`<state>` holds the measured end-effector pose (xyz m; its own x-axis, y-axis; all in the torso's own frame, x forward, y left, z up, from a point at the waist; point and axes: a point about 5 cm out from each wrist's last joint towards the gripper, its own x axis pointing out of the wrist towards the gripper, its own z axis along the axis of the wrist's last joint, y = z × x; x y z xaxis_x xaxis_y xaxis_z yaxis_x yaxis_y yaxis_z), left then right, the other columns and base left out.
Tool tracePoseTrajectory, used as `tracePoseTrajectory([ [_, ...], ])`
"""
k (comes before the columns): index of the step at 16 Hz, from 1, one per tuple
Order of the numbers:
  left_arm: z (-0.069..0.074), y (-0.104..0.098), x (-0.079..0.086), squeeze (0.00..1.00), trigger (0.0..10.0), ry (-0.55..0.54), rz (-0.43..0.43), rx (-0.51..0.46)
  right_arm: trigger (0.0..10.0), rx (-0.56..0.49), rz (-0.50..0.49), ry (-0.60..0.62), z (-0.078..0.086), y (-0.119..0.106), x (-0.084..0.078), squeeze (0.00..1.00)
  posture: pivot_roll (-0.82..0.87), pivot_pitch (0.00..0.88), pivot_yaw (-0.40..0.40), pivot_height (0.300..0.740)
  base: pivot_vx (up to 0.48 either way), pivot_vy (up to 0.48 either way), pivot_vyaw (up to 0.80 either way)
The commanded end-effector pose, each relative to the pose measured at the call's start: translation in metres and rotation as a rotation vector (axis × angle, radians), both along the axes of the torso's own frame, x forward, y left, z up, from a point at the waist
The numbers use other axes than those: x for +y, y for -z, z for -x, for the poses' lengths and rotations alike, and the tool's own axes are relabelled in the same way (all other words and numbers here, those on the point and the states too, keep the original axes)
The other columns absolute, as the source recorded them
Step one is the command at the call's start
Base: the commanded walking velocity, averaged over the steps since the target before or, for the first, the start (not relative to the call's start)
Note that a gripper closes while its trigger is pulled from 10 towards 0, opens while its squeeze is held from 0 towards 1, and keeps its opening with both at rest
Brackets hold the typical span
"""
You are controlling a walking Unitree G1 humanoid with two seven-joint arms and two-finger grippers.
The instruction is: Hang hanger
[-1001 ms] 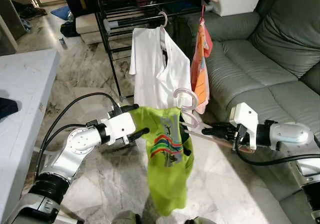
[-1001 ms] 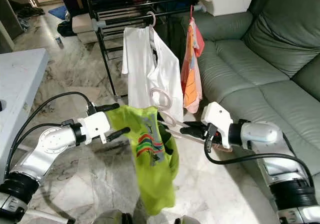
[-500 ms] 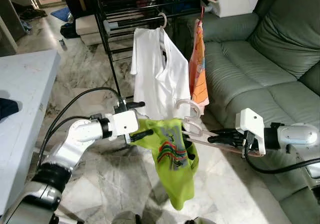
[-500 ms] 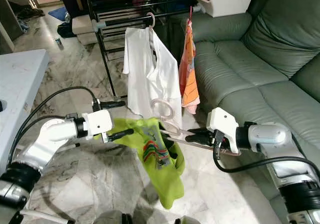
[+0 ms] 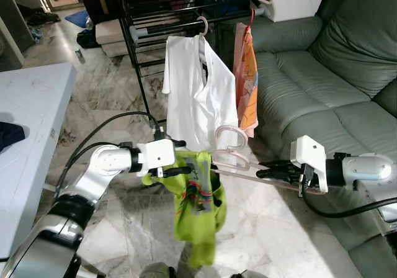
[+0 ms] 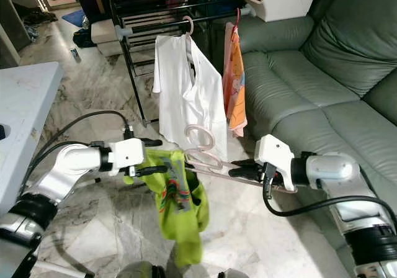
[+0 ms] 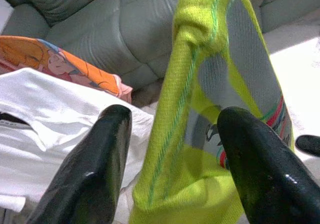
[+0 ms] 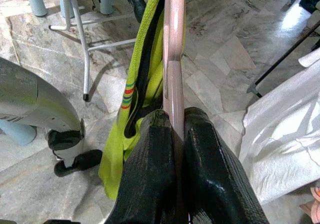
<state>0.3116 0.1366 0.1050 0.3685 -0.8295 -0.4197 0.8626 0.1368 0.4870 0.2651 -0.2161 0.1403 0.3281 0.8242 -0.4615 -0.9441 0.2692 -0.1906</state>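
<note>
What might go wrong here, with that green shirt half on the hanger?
The green shirt hangs bunched over one end of the pink hanger, so it could slide off onto the floor. The right gripper pinches only the hanger's right arm, so the weight might twist it loose. The left gripper has cloth between open jaws and may not truly hold it. Lifting toward the black rack could also snag the white shirt.

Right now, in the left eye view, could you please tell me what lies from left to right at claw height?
White table → left claw → green shirt → pink hanger → right claw → green sofa.
</note>
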Motion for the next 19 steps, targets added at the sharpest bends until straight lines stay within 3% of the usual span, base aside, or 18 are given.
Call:
tracePoseTrajectory([
  [1, -0.004, -0.002, 0.0, 0.0, 0.0, 0.017, -0.037, 0.005, 10.0, -0.06, -0.016, -0.049, 0.0, -0.01, 0.01, 0.0, -0.05, 0.0, 0.062, 0.74, 0.0, 0.0, 0.0],
  [12, -0.014, -0.006, 0.005, 0.0, 0.0, 0.05, -0.109, 0.073, 10.0, -0.082, 0.017, -0.059, 0.002, -0.002, 0.013, 0.0, -0.05, 0.0, 0.064, 0.74, 0.0, 0.0, 0.0],
  [19, -0.006, 0.004, 0.001, 0.0, 0.0, 0.11, -0.125, 0.177, 10.0, -0.115, 0.039, -0.072, -0.001, -0.002, 0.016, 0.0, -0.05, 0.0, 0.062, 0.74, 0.0, 0.0, 0.0],
])
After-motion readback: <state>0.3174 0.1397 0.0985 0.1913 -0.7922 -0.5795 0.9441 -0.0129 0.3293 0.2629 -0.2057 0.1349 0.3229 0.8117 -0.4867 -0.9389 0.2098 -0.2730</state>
